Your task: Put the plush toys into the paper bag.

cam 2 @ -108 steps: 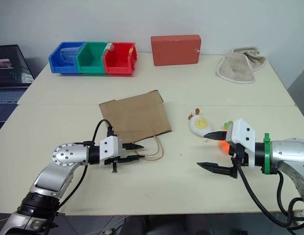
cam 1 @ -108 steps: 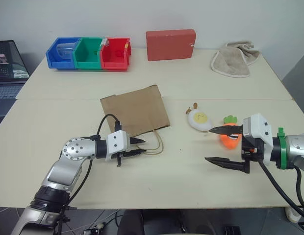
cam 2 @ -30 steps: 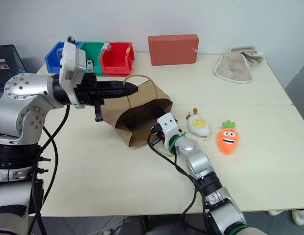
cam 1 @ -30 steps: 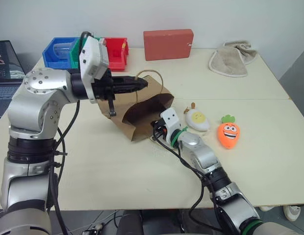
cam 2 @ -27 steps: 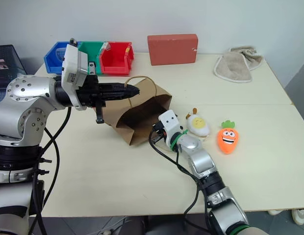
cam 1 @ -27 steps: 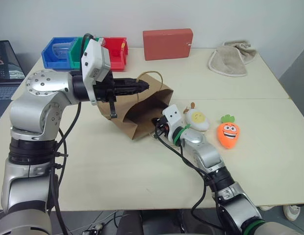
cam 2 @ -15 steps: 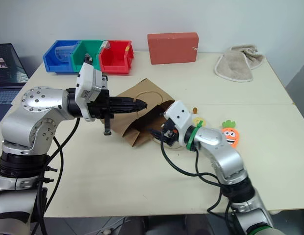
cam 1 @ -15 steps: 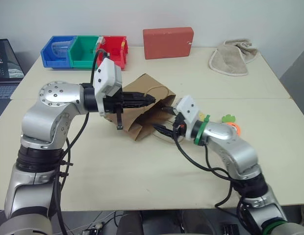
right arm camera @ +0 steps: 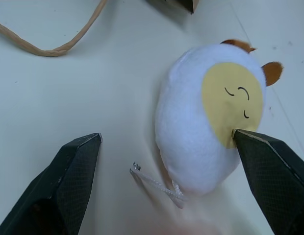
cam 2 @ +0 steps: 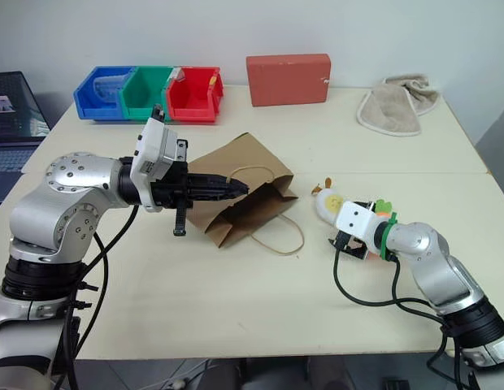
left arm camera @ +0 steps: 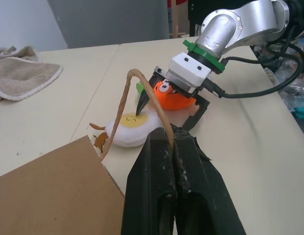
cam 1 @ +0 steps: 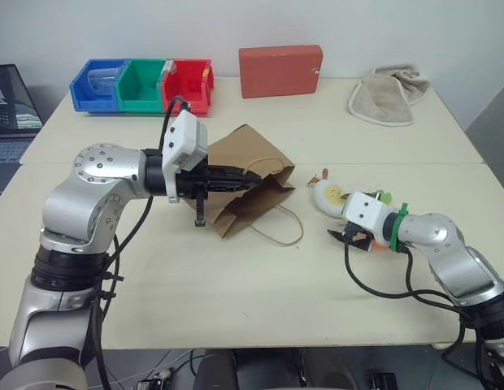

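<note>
The brown paper bag (cam 1: 242, 148) lies on its side mid-table with its mouth facing right. My left gripper (cam 1: 254, 184) is shut on its upper handle (left arm camera: 123, 98) and holds the mouth up. The lower handle (cam 1: 281, 233) lies loose on the table. The white-and-yellow egg toy (right arm camera: 201, 142) rests right of the bag, between the fingers of my open right gripper (right arm camera: 164, 137). One fingertip (right arm camera: 240, 137) touches its yellow face. The orange carrot toy (left arm camera: 174, 95) lies just behind that gripper, partly hidden by it.
A red box (cam 1: 280, 71), three coloured bins (cam 1: 142, 85) and a beige cloth (cam 1: 390, 96) line the table's far edge. A laptop (cam 1: 8, 101) sits off the far left. Bare tabletop lies in front of the bag.
My right gripper left the bag's mouth and swung right to the egg toy. The bag's lower handle now lies loose on the table. My left gripper sank a little with the upper handle.
</note>
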Robot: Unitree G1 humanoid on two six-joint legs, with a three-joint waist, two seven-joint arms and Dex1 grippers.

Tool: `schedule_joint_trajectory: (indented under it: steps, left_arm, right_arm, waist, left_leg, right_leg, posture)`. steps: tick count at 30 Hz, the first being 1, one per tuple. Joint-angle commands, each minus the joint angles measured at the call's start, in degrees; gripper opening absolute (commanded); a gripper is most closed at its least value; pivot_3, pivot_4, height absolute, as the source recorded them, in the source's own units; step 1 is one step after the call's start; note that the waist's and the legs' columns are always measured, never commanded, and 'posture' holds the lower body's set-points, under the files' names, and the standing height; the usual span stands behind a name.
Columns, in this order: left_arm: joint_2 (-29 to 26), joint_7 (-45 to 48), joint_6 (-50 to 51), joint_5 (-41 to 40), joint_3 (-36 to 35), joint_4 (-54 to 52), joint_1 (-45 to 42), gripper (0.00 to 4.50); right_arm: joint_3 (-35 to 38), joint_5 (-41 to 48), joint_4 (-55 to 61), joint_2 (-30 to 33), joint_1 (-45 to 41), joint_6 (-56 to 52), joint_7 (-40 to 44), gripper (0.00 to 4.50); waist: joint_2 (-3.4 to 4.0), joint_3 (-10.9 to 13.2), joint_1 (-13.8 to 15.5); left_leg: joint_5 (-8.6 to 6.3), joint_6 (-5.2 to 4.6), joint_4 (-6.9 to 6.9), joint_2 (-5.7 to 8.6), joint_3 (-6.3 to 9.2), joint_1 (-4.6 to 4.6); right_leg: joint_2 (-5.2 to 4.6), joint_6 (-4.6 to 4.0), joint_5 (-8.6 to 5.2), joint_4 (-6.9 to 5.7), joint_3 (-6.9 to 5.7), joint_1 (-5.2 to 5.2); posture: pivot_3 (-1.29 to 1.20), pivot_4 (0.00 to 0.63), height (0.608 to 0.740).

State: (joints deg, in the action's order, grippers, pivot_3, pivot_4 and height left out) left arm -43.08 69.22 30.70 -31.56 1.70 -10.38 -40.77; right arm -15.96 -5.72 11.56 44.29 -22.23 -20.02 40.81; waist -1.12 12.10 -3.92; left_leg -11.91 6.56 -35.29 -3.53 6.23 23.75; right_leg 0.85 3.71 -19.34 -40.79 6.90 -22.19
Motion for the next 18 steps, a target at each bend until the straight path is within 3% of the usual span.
schedule_joint_trajectory:
  steps: [1,4,12,14,18]
  left_arm:
    - [-0.82,-0.44,0.26,-1.29,-2.25,-1.71,-0.76,0.0]
    - [-1.13,-0.42,0.47,-1.08,-2.2,-2.14,-0.22,0.0]
    - [-1.39,-0.55,0.53,-1.01,-2.32,-1.95,-0.29,0.0]
    - [-1.34,-0.64,0.74,-1.19,-2.51,-1.67,-0.35,0.0]
    - [-1.28,-0.62,0.89,-1.16,-2.56,-1.55,-0.32,0.0]
  right_arm:
    - [-0.92,-4.24,-4.06,-2.17,-1.5,3.62,-3.26,4.48]
    - [-1.13,-7.34,-6.94,-3.49,-2.9,5.7,-5.32,3.6]
    - [0.5,-9.38,-9.23,-5.32,-3.7,7.68,-6.06,0.59]
    - [1.3,-8.36,-8.3,-4.62,-3.91,8.43,-4.31,0.03]
    - [4.47,0.02,-0.19,-1.47,-2.6,5.35,5.97,0.03]
  waist:
    - [0.0,0.0,-0.17]
    - [0.0,0.0,-0.23]
    - [0.0,0.0,-0.22]
    - [0.0,0.0,-0.22]
    - [0.03,0.02,-0.18]
  left_leg:
    - [0.0,0.0,-0.04,0.0,0.0,0.0]
    - [0.0,0.0,-0.26,0.01,0.01,0.02]
    - [0.0,0.0,-0.61,0.03,0.03,0.05]
    - [0.0,0.0,-0.62,0.03,0.03,0.05]
    - [0.0,0.0,-0.6,0.04,0.04,0.07]
  right_leg:
    - [0.0,0.0,0.0,-0.01,0.0,0.01]
    - [0.0,0.01,0.01,-0.09,0.0,0.05]
    - [0.0,0.09,0.05,-0.12,0.03,0.14]
    - [0.0,0.1,0.05,-0.12,0.03,0.14]
    - [0.0,0.1,0.06,-0.13,0.02,0.14]
  posture:
    - [0.0,0.15,0.74]
    - [0.0,0.15,0.74]
    - [0.0,0.15,0.74]
    - [0.0,0.15,0.74]
    - [0.0,0.15,0.74]
